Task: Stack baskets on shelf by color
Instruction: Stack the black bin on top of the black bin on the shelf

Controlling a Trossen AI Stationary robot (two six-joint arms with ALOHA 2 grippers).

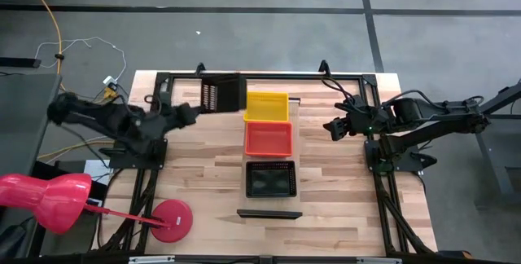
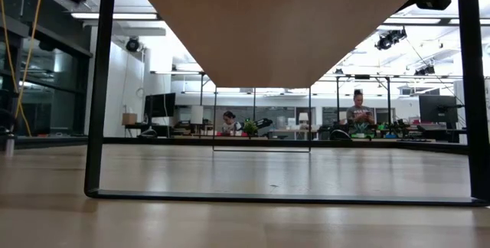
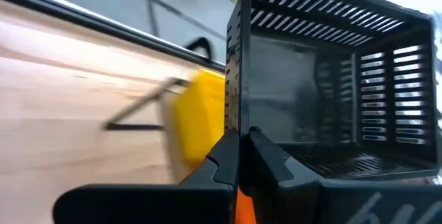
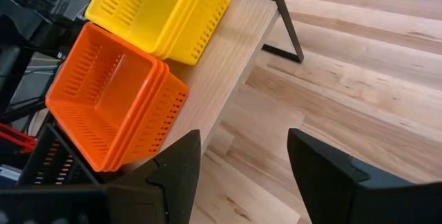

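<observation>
Left gripper point(image 3: 238, 148) pinches a black basket's point(image 1: 220, 94) wall beside the yellow stack point(image 1: 267, 106) — carry it level to the black stack point(image 1: 271, 178); right gripper point(image 4: 242, 175) — spread — waits.

Light-wood table point(image 1: 203, 174), framed by black rails along the left, right and far edges. Down the middle, running from far edge toward near edge: narrow pale shelf point(image 1: 295, 129), carrying three baskets in a row. Yellow basket point(image 1: 267, 106) nearest the far edge, orange basket point(image 1: 269, 138) touching it just behind, black basket point(image 1: 270, 178) next, nearer the near edge. Dark lip point(image 1: 269, 213) closing off the shelf's near end. Over by the near-left corner, round pink lamp base point(image 1: 169, 220) flat on the table.
</observation>
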